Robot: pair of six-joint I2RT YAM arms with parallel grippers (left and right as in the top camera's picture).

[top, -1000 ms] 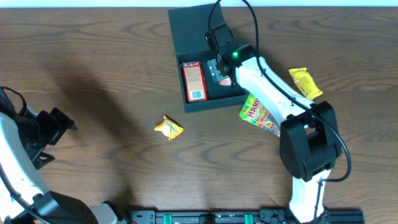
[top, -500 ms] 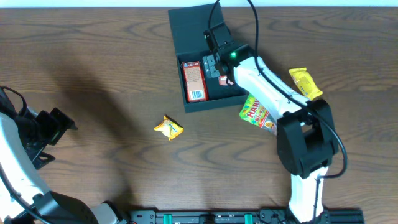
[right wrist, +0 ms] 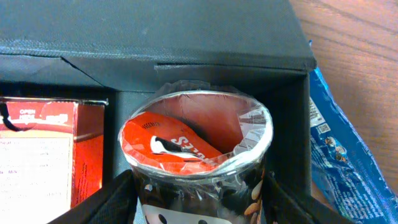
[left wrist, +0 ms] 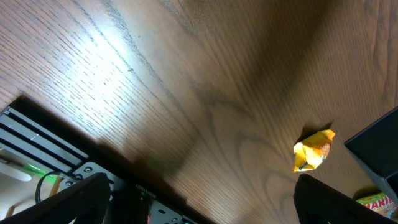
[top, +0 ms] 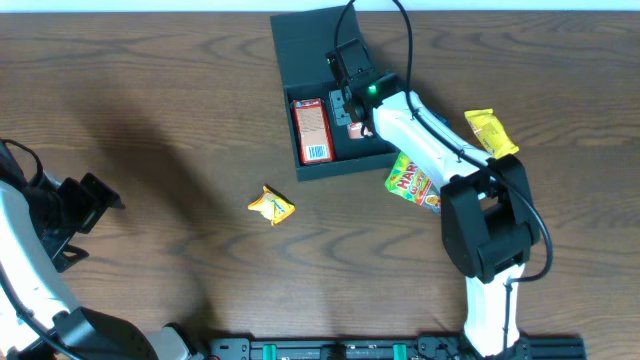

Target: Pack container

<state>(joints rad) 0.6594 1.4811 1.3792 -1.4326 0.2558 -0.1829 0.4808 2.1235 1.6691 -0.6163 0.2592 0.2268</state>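
While the right gripper [right wrist: 198, 205] sits low inside the container [top: 300, 45], its two dark fingers [right wrist: 102, 202] flank a plastic-wrapped snack cup [right wrist: 196, 149]; jaws are spread about cup-width, and whether the pads actually press its sides cannot be told. The cup lies just clear of the box's right wall with an orange-red foil top showing. Just left of it, apart by a thin gap, lies the red-and-white carton [top: 312, 128], which takes the left half of the tray. Little free floor remains inside: a strip of dark bottom behind the cup, up to the back wall and the hinged flap lid [right wrist: 149, 28] lying open beyond.

The container is at the far middle of the wooden table [top: 150, 100], its near-right corner just beside a green-and-yellow gummy bag [top: 412, 185]. A yellow packet [top: 490, 133] lies right of the arm, apart from the box. A crumpled orange-yellow wrapper [top: 271, 206] sits alone in front of the box, open wood all round it.

The left gripper [top: 85, 205] hovers at the table's left edge with its fingers apart, holding nothing.
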